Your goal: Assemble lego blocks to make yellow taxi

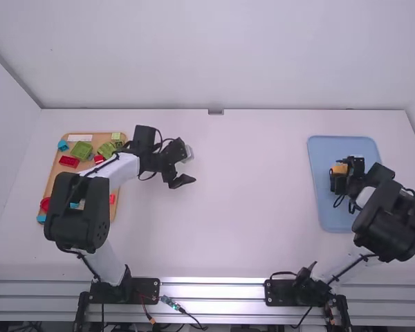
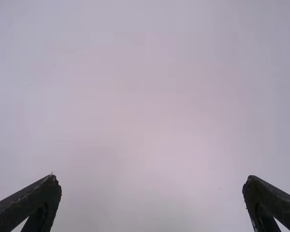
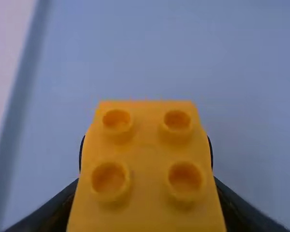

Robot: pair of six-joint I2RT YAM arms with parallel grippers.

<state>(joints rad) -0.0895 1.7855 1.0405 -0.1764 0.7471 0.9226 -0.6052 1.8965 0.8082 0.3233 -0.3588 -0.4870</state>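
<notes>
"How is the yellow block (image 3: 145,150) likely to handle?"

"As light, stiff hard plastic, probably, a little slick but hardly fragile. It is best taken by two flat side walls, so that the four studs are kept free for stacking."

"And is it held that way?"

"It is being let go. The right gripper (image 1: 338,181) is opening, its fingers parted by more than the block's width. The block is being released over the blue tray (image 1: 321,207); whether the tray is touched cannot be told."

"How are the arms posed?"

"The right arm (image 1: 384,225) is bent, its elbow set out past the tray's edge and its wrist brought in over it. The left arm (image 1: 83,214) is angled across the wooden board (image 1: 63,169), and the left gripper (image 2: 152,182) is held over the white table (image 1: 256,207), fingers spread wide, nothing gripped."
</notes>
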